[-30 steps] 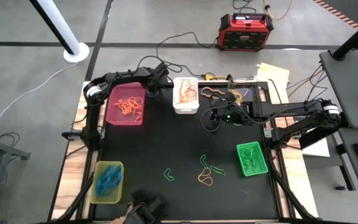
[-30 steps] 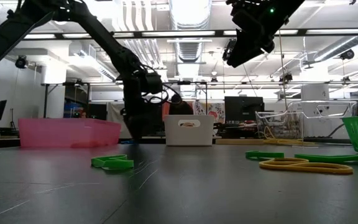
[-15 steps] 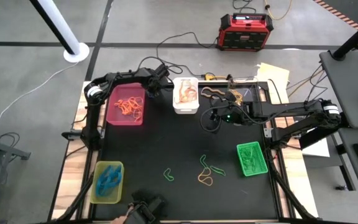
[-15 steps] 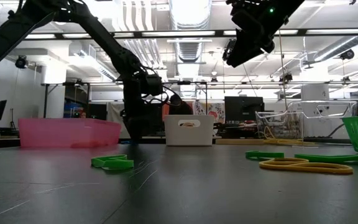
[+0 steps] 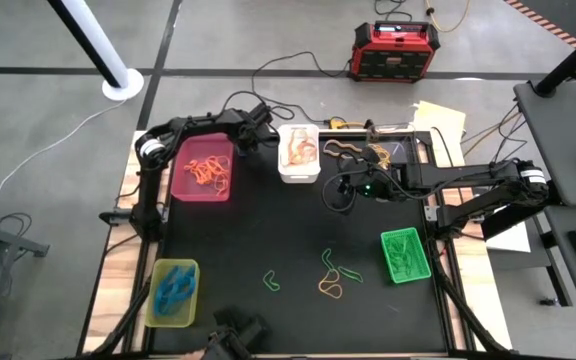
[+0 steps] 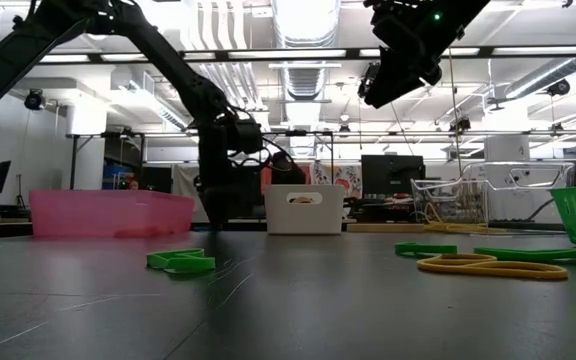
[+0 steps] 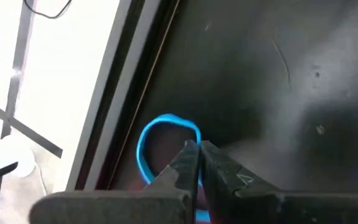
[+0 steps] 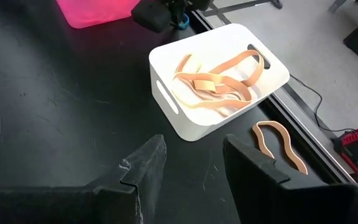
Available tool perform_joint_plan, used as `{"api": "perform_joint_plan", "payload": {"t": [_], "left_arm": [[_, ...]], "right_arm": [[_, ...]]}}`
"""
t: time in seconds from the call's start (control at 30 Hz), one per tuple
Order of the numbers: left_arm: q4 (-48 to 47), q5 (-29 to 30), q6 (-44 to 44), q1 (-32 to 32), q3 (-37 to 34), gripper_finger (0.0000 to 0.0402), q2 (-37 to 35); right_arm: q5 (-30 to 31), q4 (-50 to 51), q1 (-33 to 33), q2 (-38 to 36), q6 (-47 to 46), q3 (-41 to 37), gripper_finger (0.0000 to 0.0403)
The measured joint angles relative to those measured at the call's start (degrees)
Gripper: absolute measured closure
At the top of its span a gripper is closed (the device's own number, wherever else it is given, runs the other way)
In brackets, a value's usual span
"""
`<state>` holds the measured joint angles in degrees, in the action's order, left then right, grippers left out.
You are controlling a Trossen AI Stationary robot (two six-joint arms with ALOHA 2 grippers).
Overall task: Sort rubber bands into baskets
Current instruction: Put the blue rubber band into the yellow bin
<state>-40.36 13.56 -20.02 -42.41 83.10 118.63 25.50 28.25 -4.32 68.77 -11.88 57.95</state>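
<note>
My left gripper is down at the table's far edge, between the pink basket and the white basket, shut on a blue rubber band. My right gripper hangs open above the table, to the right of the white basket, with nothing between its fingers. Tan bands fill the white basket and orange ones the pink basket. Three green bands and an orange band lie flat on the black table top near its front. My left gripper pinches one side of the blue band's loop between its two fingertips. The fingers come steeply from above. The free part of the loop lies open on the black table top, next to the table's edge rail.
A green basket stands at the right and a yellow-green basket holding blue bands at the near left corner. A tan band lies to the right of the white basket by the far edge. Cables and a red-and-black box lie on the floor behind.
</note>
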Motion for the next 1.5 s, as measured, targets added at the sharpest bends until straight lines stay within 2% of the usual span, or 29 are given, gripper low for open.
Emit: {"api": "perform_joint_plan", "payload": {"t": [0.33, 0.47, 0.73, 0.9, 1.2, 1.3, 1.43, 1.5], "left_arm": [[0.78, -0.14, 4.69, -0.17, 0.38, 0.0394, -1.2], [0.87, -0.17, 5.13, -0.62, 0.38, 0.0363, -0.5], [1.19, -0.48, 4.21, -0.62, 0.38, 0.0273, -0.49], [1.16, -0.62, 4.17, -0.89, 0.38, 0.0249, -0.31], [0.84, -0.77, 4.36, -0.95, 0.56, 0.0276, 1.77], [0.63, -0.84, 3.33, -0.9, 0.56, 0.031, 1.81], [0.38, -1.44, 2.59, -0.84, 0.52, 0.0386, 1.9], [0.33, -1.42, 2.54, -0.82, 0.49, 0.0392, 1.92]], "right_arm": [[0.02, 0.0, 0.0, 0.0, 0.0, 0.0, 0.0245], [0.01, -0.01, 0.0, 0.0, -0.03, 0.0, 0.0245], [0.01, -0.12, 0.0, 0.0, -0.04, 0.0, 0.0245], [0.02, -0.17, 0.0, 0.0, -0.06, 0.0, 0.0245], [0.02, -0.22, 0.04, 0.0, -0.06, 0.0, 0.0245], [0.01, -0.24, 0.04, 0.0, -0.06, 0.0, 0.0245], [0.01, -0.22, 0.04, 0.0, -0.06, 0.0, 0.0245], [0.01, -0.22, 0.04, 0.0, -0.06, 0.0, 0.0245]]}}
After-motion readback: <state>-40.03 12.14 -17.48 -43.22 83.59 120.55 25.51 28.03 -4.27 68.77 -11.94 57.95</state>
